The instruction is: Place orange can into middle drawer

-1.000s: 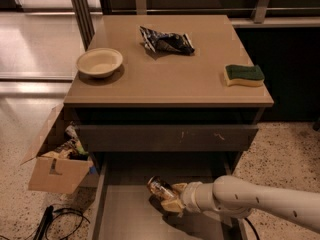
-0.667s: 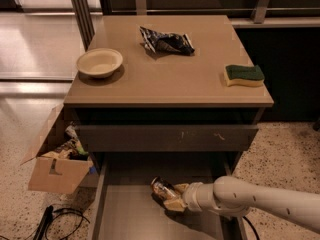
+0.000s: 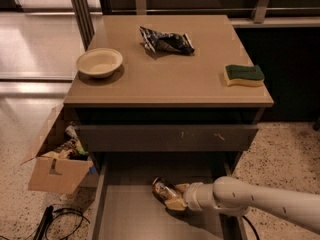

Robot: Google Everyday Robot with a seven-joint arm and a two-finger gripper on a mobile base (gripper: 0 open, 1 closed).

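The claw (image 3: 176, 201) over middle drawer (image 3: 125, 215) releases orange can (image 3: 163, 189), axis slanting back-left.

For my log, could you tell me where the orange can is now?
In the camera view, the orange can is low at centre, being released by the gripper over the middle drawer, near its back.

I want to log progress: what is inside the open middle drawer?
Inside the middle drawer is the orange can, tilted, with the gripper opening around it. The arm covers the drawer's right part, so that floor cannot be seen.
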